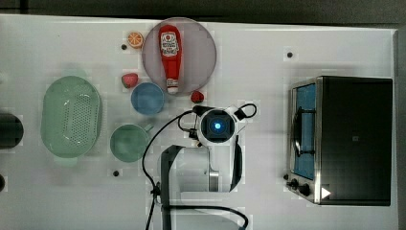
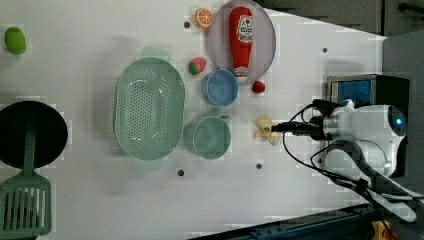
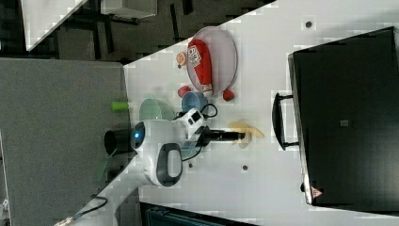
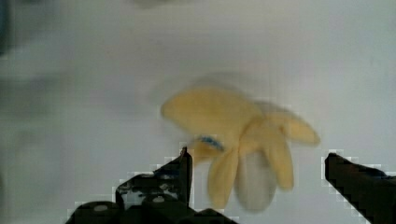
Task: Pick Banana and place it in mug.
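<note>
Left view, centre of frame: the banana (image 2: 265, 130), pale yellow with peel flaps splayed, lies on the white table (image 2: 90, 200) just right of the teal mug (image 2: 210, 137), whose hollow holds nothing. Upper frame: blue bowl (image 2: 220, 87), colander (image 2: 149, 107), and a plate (image 2: 265, 45) carrying a ketchup bottle (image 2: 241, 39). The gripper (image 4: 257, 161) hangs over the banana, fingers spread wide to either side, gripping nothing.

White Panda arm (image 1: 210, 167) with grey joint bands, blue status light, looping black cables and black gripper (image 4: 257, 179) fingers.
</note>
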{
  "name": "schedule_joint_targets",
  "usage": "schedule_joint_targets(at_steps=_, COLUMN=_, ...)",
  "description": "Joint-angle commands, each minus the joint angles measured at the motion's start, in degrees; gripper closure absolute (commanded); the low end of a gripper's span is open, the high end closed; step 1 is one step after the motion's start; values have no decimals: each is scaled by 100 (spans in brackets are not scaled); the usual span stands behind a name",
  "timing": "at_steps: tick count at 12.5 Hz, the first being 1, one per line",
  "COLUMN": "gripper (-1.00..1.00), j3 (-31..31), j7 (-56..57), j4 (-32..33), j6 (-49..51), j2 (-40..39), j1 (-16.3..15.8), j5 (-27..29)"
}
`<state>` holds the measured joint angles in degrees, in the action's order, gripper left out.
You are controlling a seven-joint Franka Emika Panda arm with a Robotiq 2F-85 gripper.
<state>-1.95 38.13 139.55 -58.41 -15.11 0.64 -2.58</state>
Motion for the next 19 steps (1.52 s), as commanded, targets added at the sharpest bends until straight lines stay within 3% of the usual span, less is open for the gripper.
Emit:
schedule_joint_targets(at_steps=1, gripper=-100, j3=-3, j7=343, j4=66, j6=-196, j2=-212, j1=40, j5=33)
schedule_joint_targets(at_steps=4, gripper=-93, j3=6, j7=329, j4=99, j6=-767, j2=-485, j1=45, j5=34)
schedule_joint_targets(at_steps=8, gripper=8, j3=4, j7=306, j4=148, j6=-909, j2=-465, j1=53, j5=36)
schedule_joint_targets(at_steps=10, gripper=37, j3=2, j7=306, j4=170, j6=-890, j2=-396, j1=56, j5=36)
schedule_joint_targets(at_steps=13, gripper=37, j3=-25, j7=306, j4=191, j6=-784, j2=22, j1=116, j5=109)
schedule_joint_targets(at_steps=19, gripper=37, j3=4, j7=304, j4=-149, j6=1713, j2=1999, j1=133, j5=117)
